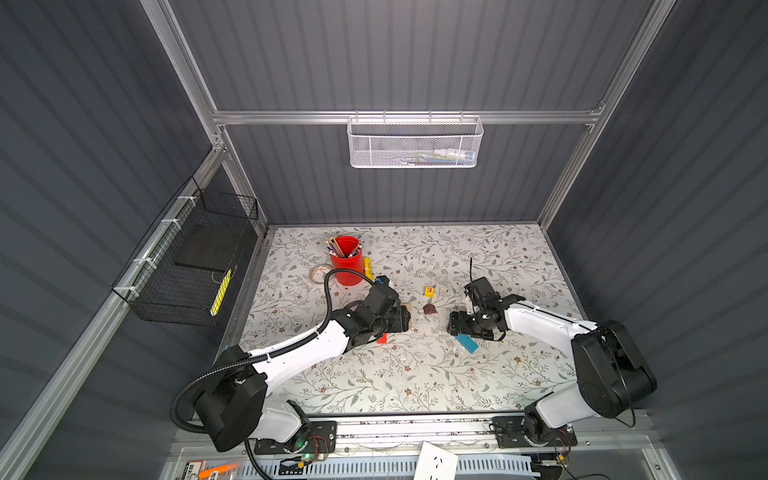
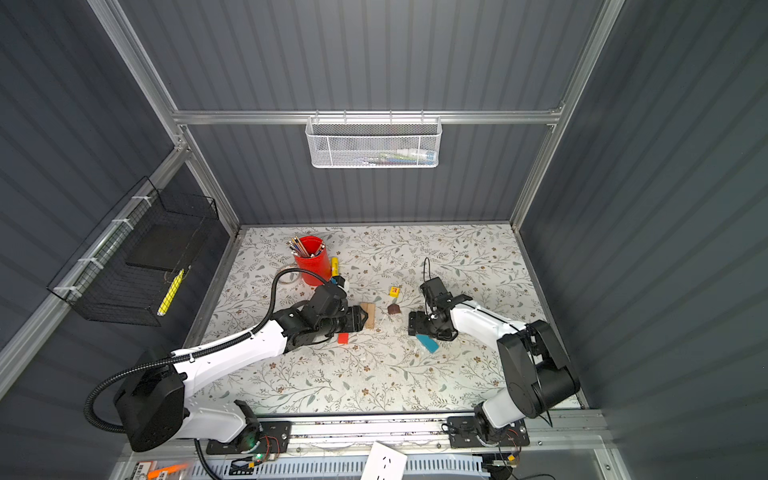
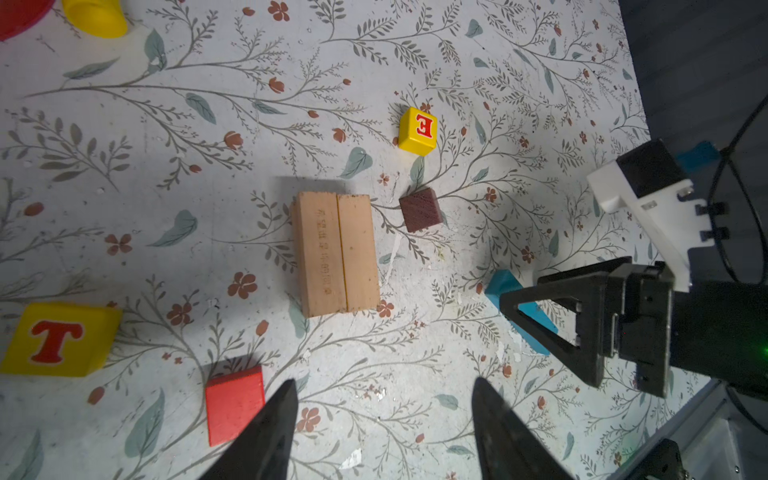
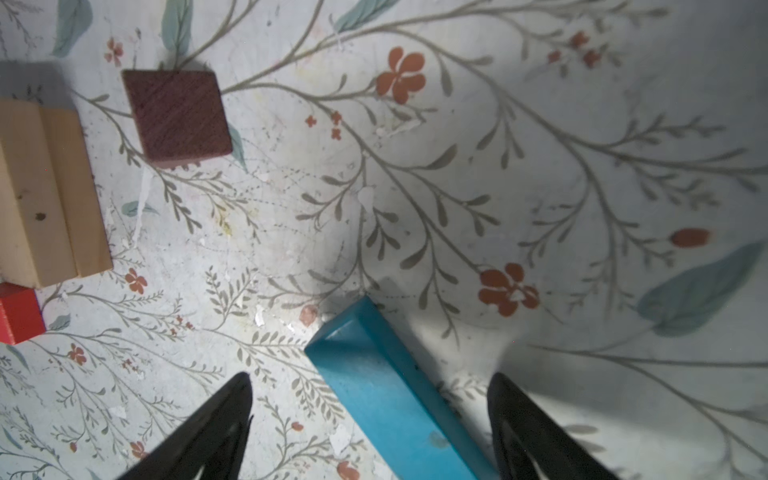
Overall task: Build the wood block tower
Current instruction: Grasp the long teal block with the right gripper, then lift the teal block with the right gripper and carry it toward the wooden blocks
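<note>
Right gripper (image 4: 370, 376) jaws stand wide and empty, straddling the blue plank (image 4: 386, 395), whose long axis runs oblique to them, seemingly poised for a pick. Left gripper (image 3: 385, 381), likewise open and empty, hovers short of two tan planks (image 3: 336, 253) laid touching side by side, presumably the tower base.

Blue plank (image 4: 386, 399), floral tbl (image 4: 561, 199)
</note>
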Available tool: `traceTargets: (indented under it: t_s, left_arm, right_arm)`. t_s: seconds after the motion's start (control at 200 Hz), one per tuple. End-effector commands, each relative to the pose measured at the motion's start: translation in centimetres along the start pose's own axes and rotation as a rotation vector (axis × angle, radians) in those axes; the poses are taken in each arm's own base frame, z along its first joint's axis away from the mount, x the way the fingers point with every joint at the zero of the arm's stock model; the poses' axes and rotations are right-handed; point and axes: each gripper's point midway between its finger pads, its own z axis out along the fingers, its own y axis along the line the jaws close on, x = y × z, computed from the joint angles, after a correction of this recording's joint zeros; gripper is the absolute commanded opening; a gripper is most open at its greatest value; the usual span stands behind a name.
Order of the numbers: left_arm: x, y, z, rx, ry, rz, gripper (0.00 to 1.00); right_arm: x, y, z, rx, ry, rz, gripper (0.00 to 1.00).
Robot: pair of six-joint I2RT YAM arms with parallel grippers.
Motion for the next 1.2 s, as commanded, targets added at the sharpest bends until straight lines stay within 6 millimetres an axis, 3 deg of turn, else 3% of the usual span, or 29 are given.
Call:
traceTargets:
  t_s: [0.0, 0.275, 0.435, 0.861, 1.196]
  left_arm:
    - [0.4, 0.7, 0.0, -0.041, 0.01, 0.013, 0.67]
    - [0.0, 1.1, -0.4, -0.067, -0.002, 0.023, 0.68]
    - [0.0, 1.2, -0.5, -0.077, -0.003, 0.028, 0.68]
    - [-0.2, 1.1, -0.5, -0.077, -0.002, 0.035, 0.69]
    - [-0.2, 1.3, -0.6, -0.089, -0.004, 0.047, 0.69]
  right_arm:
    - [1.6, 0.3, 0.3, 0.027, 0.035, -0.038, 0.87]
    - [3.8, 2.7, 0.5, 0.117, 0.052, -0.138, 0.83]
    - [3.2, 1.4, 0.4, 0.256, 0.016, -0.126, 0.76]
    - [2.8, 2.4, 1.2, 0.225, 0.009, -0.002, 0.58]
    - [2.9, 1.2, 1.3, 0.286, -0.001, 0.043, 0.5]
